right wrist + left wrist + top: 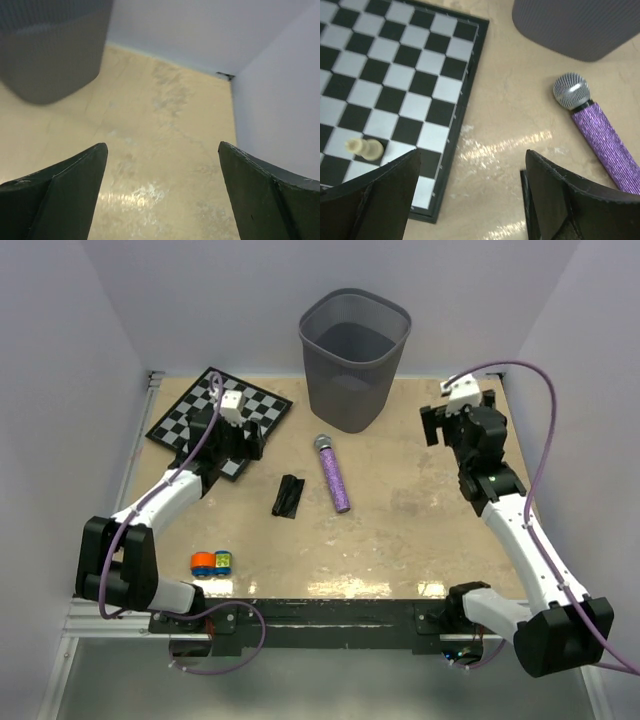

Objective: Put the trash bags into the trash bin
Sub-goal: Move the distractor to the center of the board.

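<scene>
The trash bag [288, 496], a small folded black strip, lies on the tan table in the top view, left of centre. Its edge shows in the left wrist view, beside the right finger. The trash bin [355, 355] is a tall grey mesh basket at the back centre; its wall also shows as trash bin [575, 25] and trash bin [50, 45]. My left gripper [245, 445] hovers at the chessboard's right edge, up and left of the bag, open and empty [471, 160]. My right gripper [455, 415] stands at the back right, right of the bin, open with nothing between its fingers [162, 147].
A purple glittery microphone [333, 472] lies just right of the bag, also seen as microphone [600, 130]. A chessboard [215, 415] sits at the back left with a pale chess piece [365, 148] on it. Small orange and blue toys [212, 562] rest near the front left. White walls enclose the table.
</scene>
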Available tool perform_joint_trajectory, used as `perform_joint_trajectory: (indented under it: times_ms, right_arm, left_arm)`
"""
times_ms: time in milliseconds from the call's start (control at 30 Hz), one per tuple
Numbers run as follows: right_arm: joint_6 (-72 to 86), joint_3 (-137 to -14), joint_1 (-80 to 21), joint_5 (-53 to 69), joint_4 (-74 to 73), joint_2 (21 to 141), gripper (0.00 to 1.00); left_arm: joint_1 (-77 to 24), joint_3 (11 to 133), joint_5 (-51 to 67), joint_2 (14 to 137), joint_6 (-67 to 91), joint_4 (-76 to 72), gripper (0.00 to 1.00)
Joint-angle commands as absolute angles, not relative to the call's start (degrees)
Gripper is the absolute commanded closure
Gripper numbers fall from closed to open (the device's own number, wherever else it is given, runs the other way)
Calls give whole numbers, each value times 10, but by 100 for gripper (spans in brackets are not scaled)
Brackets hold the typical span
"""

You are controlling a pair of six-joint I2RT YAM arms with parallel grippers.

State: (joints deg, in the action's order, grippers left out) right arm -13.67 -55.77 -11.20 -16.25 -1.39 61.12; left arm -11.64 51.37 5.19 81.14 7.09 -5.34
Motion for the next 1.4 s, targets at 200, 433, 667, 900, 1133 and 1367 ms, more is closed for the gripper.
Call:
perform_joint_trajectory:
  times_ms: [200, 433, 667, 900, 1133, 1367]
  right_arm:
    - [-380, -578, -245, 194, -192, 699, 2]
    - [-286, -631, -311, 204, -58, 856, 12]
    - [-110, -677, -316, 36, 47, 953, 9]
    - [-94, -700, -320, 55, 57, 1037, 9]
    - [-108, -717, -323, 42, 55, 1078, 7]
    - [-134, -716, -323, 21, 40, 1101, 17]
  left_arm:
    - [-112, 425, 127, 787, 130, -48, 11]
    - [-112, 355, 142, 765, 142, -69, 13]
    - [-112, 330, 146, 746, 151, -91, 13]
    - [-112, 321, 139, 741, 150, -103, 14]
    - [-112, 324, 134, 745, 146, -109, 14]
    - [-112, 331, 130, 752, 141, -120, 14]
